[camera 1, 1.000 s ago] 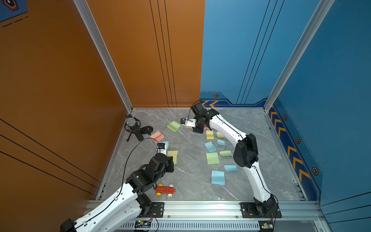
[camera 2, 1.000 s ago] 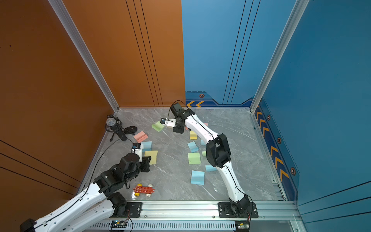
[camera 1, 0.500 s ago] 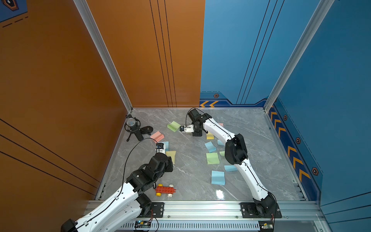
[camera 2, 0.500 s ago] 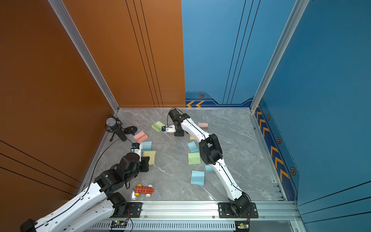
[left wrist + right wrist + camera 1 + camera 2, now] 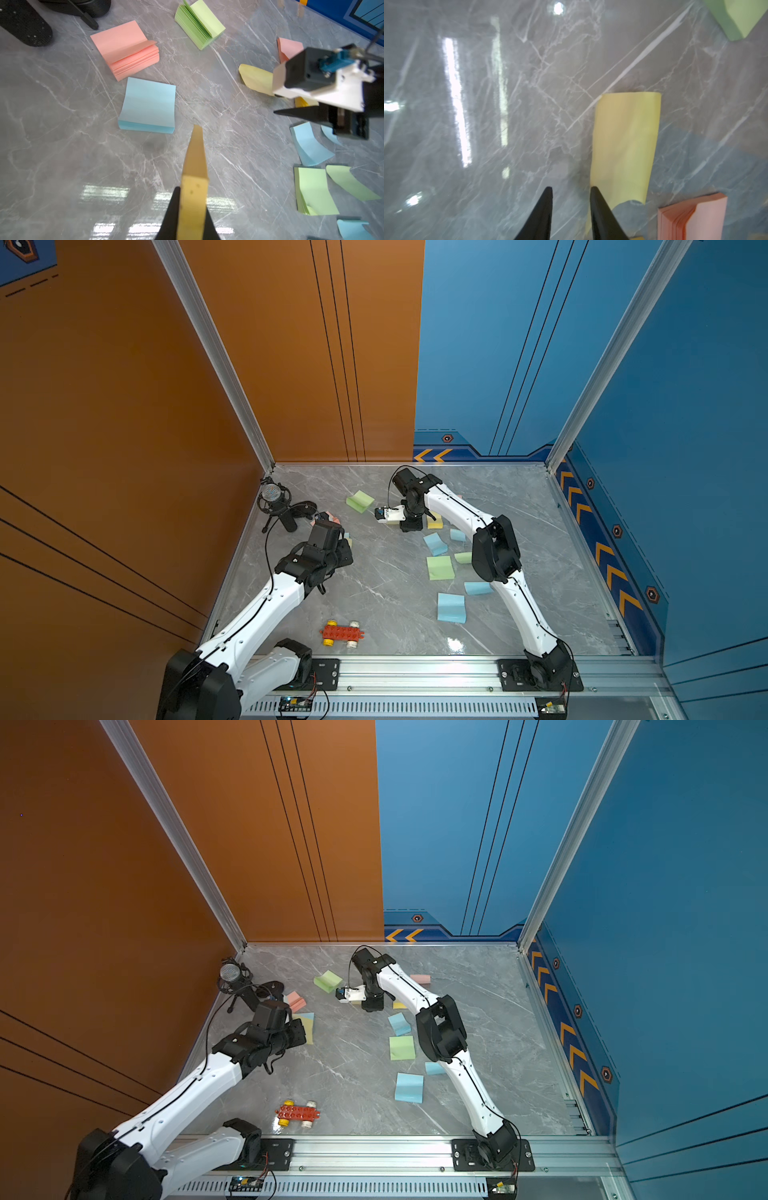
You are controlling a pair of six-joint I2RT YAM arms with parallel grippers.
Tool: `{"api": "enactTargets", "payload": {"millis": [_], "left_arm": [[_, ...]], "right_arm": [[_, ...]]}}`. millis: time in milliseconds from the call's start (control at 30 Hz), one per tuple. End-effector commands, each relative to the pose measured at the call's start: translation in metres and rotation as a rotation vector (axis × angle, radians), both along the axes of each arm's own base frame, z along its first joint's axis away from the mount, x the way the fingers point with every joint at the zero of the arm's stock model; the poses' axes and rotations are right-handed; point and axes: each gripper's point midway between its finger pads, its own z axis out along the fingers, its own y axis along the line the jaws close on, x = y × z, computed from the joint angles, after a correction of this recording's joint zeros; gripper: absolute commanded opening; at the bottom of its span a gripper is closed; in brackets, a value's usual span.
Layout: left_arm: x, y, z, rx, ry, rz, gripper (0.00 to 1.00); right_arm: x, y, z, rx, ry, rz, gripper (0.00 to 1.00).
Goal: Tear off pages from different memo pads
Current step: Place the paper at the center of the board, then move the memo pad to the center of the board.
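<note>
Right gripper (image 5: 571, 189): jaws apart, nothing between them, low over the table (image 5: 477, 116). Yellow page (image 5: 625, 145): curled, just beside one finger (image 5: 600, 209), outside the gap, with its long axis running the way the fingers point. Left gripper (image 5: 193, 193): clamped on the yellow pad (image 5: 196, 149), seen edge-on. Green pad (image 5: 360, 501): in both top views at about 10 o'clock from your right gripper, near. The yellow pad is between 8 and 9 o'clock. Judgement: the yellow page is off. For the green pad, your right arm is the free one.
</note>
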Motion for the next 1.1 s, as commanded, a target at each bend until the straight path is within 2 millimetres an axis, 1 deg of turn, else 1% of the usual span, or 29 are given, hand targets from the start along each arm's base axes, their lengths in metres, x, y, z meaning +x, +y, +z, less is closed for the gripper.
{"api": "enactTargets", "payload": {"millis": [0,33,67,100,133,167,233,300,333,367,400,433,533,567,633,733,833,967,1000,1067], "left_arm": [[0.029,-0.030,0.026,-0.088,-0.014,-0.132,0.00],[0.040,-0.035,0.030,-0.093,-0.017,-0.154,0.00],[0.054,-0.039,0.038,-0.099,-0.028,-0.168,0.00],[0.069,-0.041,0.043,-0.097,-0.038,-0.181,0.00],[0.083,-0.042,0.043,-0.097,-0.035,-0.194,0.00],[0.098,-0.042,0.045,-0.097,-0.040,-0.203,0.00],[0.134,-0.039,0.047,-0.082,-0.057,-0.212,0.00],[0.168,-0.041,0.043,-0.080,-0.064,-0.234,0.00],[0.185,-0.044,0.037,-0.116,-0.053,-0.248,0.00],[0.198,-0.048,0.036,-0.162,-0.052,-0.259,0.00],[0.213,-0.053,0.030,-0.218,-0.037,-0.266,0.00],[0.227,-0.054,0.027,-0.249,-0.036,-0.259,0.00],[0.261,-0.057,0.016,-0.261,-0.048,-0.240,0.00],[0.269,-0.057,0.012,-0.265,-0.048,-0.230,0.00],[0.285,-0.059,-0.003,-0.285,-0.035,-0.201,0.00],[0.304,-0.062,-0.021,-0.315,-0.019,-0.167,0.00],[0.312,-0.055,-0.041,-0.301,0.006,-0.103,0.00],[0.299,-0.028,-0.078,-0.275,0.131,0.053,0.00],[0.293,-0.023,-0.088,-0.284,0.170,0.079,0.00],[0.279,-0.022,-0.105,-0.298,0.241,0.096,0.00]], "right_arm": [[-0.034,-0.009,0.058,0.090,0.067,-0.106,0.36],[-0.039,-0.011,0.071,0.124,0.056,-0.138,0.37],[-0.042,-0.013,0.079,0.150,0.043,-0.167,0.38],[-0.047,-0.015,0.097,0.199,0.003,-0.192,0.38],[-0.050,-0.018,0.109,0.245,-0.034,-0.221,0.39],[-0.055,-0.021,0.116,0.280,-0.059,-0.249,0.39],[-0.063,-0.029,0.138,0.383,-0.131,-0.321,0.41],[-0.074,-0.034,0.157,0.495,-0.178,-0.374,0.42],[-0.083,-0.036,0.163,0.542,-0.195,-0.388,0.42],[-0.093,-0.038,0.167,0.570,-0.214,-0.394,0.42],[-0.103,-0.041,0.173,0.592,-0.245,-0.394,0.41],[-0.123,-0.036,0.176,0.603,-0.268,-0.359,0.41],[-0.159,-0.036,0.184,0.642,-0.338,-0.308,0.42],[-0.168,-0.036,0.186,0.661,-0.348,-0.297,0.42],[-0.183,-0.036,0.196,0.719,-0.374,-0.284,0.42],[-0.199,-0.038,0.211,0.786,-0.407,-0.272,0.41],[-0.211,-0.042,0.220,0.803,-0.445,-0.266,0.41],[-0.228,-0.049,0.225,0.799,-0.476,-0.241,0.41],[-0.232,-0.050,0.225,0.799,-0.479,-0.234,0.41],[-0.238,-0.053,0.226,0.810,-0.486,-0.228,0.41]]}}
